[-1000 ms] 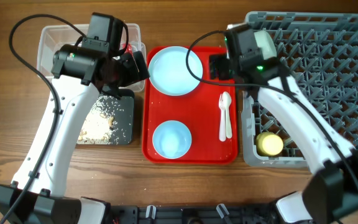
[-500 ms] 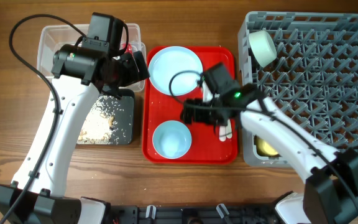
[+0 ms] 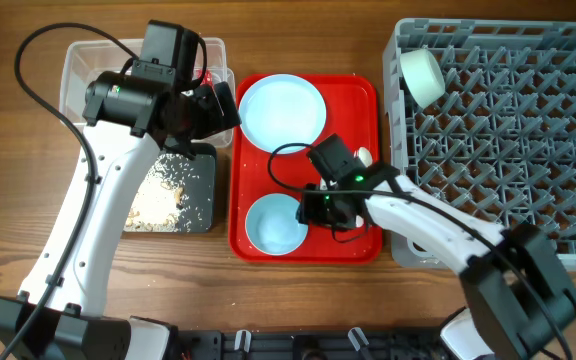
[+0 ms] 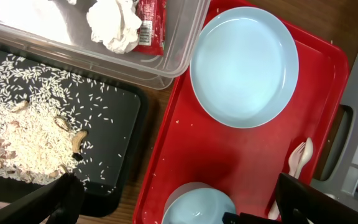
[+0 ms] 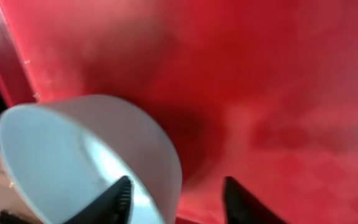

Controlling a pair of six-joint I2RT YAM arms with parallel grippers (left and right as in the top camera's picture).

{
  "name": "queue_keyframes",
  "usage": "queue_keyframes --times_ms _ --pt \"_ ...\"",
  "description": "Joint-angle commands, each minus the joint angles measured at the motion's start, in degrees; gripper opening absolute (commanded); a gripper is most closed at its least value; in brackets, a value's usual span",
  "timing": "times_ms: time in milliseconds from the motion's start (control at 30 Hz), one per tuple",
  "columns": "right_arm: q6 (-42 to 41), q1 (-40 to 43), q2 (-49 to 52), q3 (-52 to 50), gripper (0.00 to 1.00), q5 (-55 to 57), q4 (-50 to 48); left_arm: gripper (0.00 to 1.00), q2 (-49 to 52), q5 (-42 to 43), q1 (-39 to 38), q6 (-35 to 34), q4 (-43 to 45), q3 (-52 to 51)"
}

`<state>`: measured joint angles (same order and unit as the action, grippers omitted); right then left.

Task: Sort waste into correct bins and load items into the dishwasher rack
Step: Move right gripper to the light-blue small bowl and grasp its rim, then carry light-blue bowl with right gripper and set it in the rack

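At the right gripper: jaws closing, gripping nothing, straddling the wall of the pale blue bowl, one finger inside and one outside over the red tray. Best to sink a touch deeper, clench squarely on the rim, then lift straight up before swinging to the dishwasher rack. Close behind the jaws, a white fork and spoon; off to one side, the pale blue plate; worth clearing both. At the left gripper: jaws spread, empty, high above tray and clear tub.
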<state>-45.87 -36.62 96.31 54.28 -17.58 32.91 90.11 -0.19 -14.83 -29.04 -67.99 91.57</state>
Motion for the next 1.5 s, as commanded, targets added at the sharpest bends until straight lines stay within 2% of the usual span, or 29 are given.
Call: queue_keyframes --times_ms 0,33,100,333,400,600,767,900,1000,1100,1367,1467 --pt "-0.61 -0.28 1.73 -0.37 0.29 -1.36 -0.5 1.0 -0.42 -0.98 0.22 0.24 0.0 0.59" --pt "-0.61 -0.28 1.73 -0.37 0.23 -1.33 -0.52 1.0 -0.42 -0.98 0.22 0.26 0.0 0.59" --pt "-0.68 -0.26 1.73 -0.37 0.04 -1.31 -0.72 1.0 -0.42 -0.98 0.22 0.24 0.0 0.59" --pt "0.9 1.01 0.33 1.36 0.04 -1.01 1.75 1.0 -0.42 -0.98 0.22 0.26 -0.02 0.59" --pt "2.51 2.93 -3.41 4.76 0.04 3.74 8.81 1.0 -0.42 -0.98 0.22 0.26 -0.02 0.59" --pt "3.69 9.01 -16.22 14.8 0.04 24.57 24.76 1.0 -0.42 -0.98 0.22 0.26 0.0 0.59" --pt "1.9 10.45 -27.43 17.62 0.04 49.27 29.16 1.0 -0.42 -0.98 0.22 0.26 -0.02 0.59" --pt "-0.98 10.45 -30.53 17.62 0.04 65.35 34.71 1.0 -0.42 -0.98 0.22 0.24 0.0 0.59" --pt "-2.51 10.47 -28.24 17.59 0.04 74.47 39.56 1.0 -0.42 -0.98 0.22 0.24 0.0 0.59" --pt "-0.83 10.47 -24.02 17.59 0.04 79.54 40.48 1.0 -0.42 -0.98 0.22 0.26 -0.02 0.59" --pt "15.85 10.47 -7.21 17.59 0.04 94.82 39.8 1.0 -0.44 -0.98 0.22 0.24 -0.02 0.59" --pt "17.44 10.47 -2.67 17.59 0.04 97.37 37.03 1.0 -0.42 -0.98 0.22 0.24 -0.02 0.59"
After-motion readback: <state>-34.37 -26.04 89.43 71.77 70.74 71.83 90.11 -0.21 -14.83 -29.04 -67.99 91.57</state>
